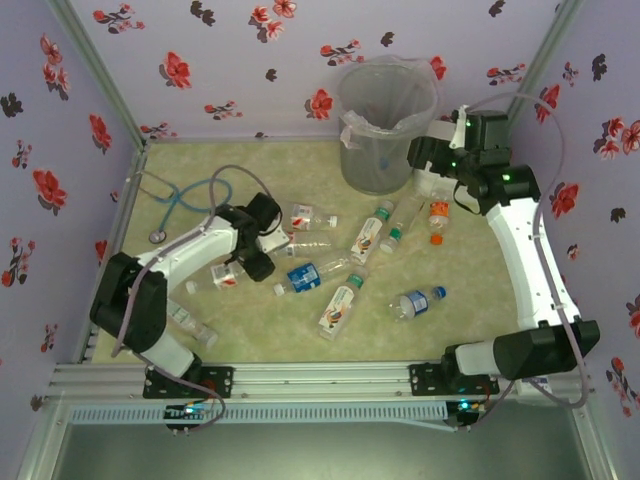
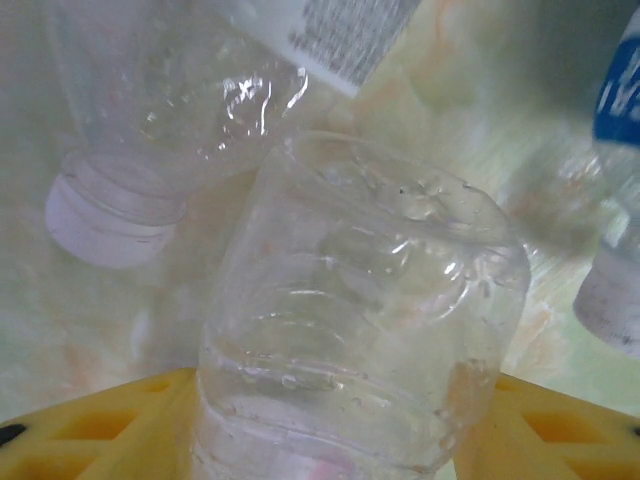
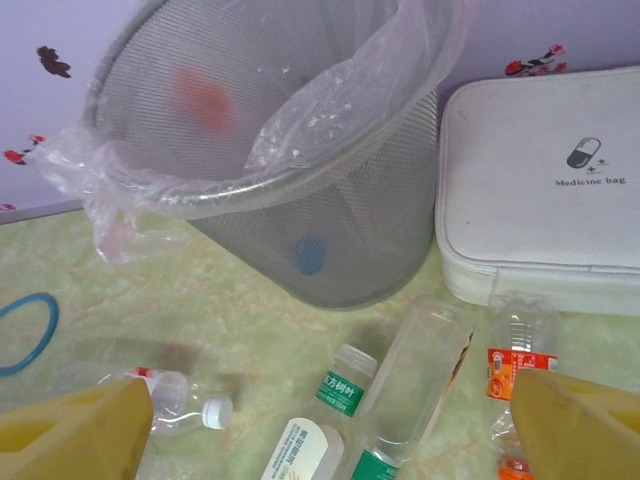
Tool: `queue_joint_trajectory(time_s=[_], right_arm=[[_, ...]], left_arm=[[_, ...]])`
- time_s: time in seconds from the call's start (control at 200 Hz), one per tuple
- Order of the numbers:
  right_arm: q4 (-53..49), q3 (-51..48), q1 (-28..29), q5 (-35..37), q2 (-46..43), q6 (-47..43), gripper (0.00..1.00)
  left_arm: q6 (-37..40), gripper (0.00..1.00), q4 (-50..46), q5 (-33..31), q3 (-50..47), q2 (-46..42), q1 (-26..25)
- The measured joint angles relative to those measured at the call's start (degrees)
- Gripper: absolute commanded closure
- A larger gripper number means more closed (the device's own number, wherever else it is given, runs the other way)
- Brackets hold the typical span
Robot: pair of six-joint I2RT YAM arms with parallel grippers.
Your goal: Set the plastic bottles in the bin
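The left gripper sits low over the desk with its yellow fingers on either side of a clear bottle that lies base-outward between them. Both fingers look to be against its walls, but I cannot tell whether they are actually squeezing it. Just beyond this gripper to the left lies a white-capped bottle, and off to its right a blue-labelled bottle. The right gripper hangs with its fingers spread wide and nothing between them. Straight ahead of it and a little left stands the bin, upright, its clear bag folded over the rim, with a blue cap showing faintly through the mesh wall. Ahead to its right, just beside the bin, lies a white medicine bag. Below and in front of the open fingers lie a green-capped bottle, an unlabelled bottle and an orange-labelled bottle, with a small white-capped bottle close to the left finger. Seen from above, a stethoscope lies to the left of the left gripper, well away from the bin.
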Motion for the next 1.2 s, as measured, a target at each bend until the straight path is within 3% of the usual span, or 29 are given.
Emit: queue_joint_trajectory(time_s=[0.12, 0.26, 0.39, 0.495, 0.755, 1.2], right_arm=[[0.52, -0.46, -0.11, -5.07, -0.87, 0.46, 0.13], [2.93, -3.65, 0.92, -17.51, -1.53, 2.16, 0.16], [5.29, -6.95, 8.24, -24.48, -1.20, 3.82, 0.23], [8.28, -7.56, 15.19, -28.28, 0.83, 5.62, 0.22], [15.41, -8.31, 19.71, -30.62, 6.82, 8.79, 0.11], [19.23, -8.28, 21.00, -33.40, 11.37, 11.58, 0.14]], left_arm=[[-0.22, 0.40, 0.07, 0.83, 2.67, -4.46, 0.00], [-1.11, 0.40, 1.90, 3.43, 4.13, -10.95, 0.20], [-3.06, 0.39, 7.21, 9.38, 4.33, -14.84, 0.20], [-5.49, 0.40, 13.77, 15.78, 4.31, -15.41, 0.02], [-9.38, 0.39, 26.29, 23.17, 3.74, -14.58, -2.80], [-10.62, 0.39, 30.29, 23.96, 3.72, -12.31, -3.58]])
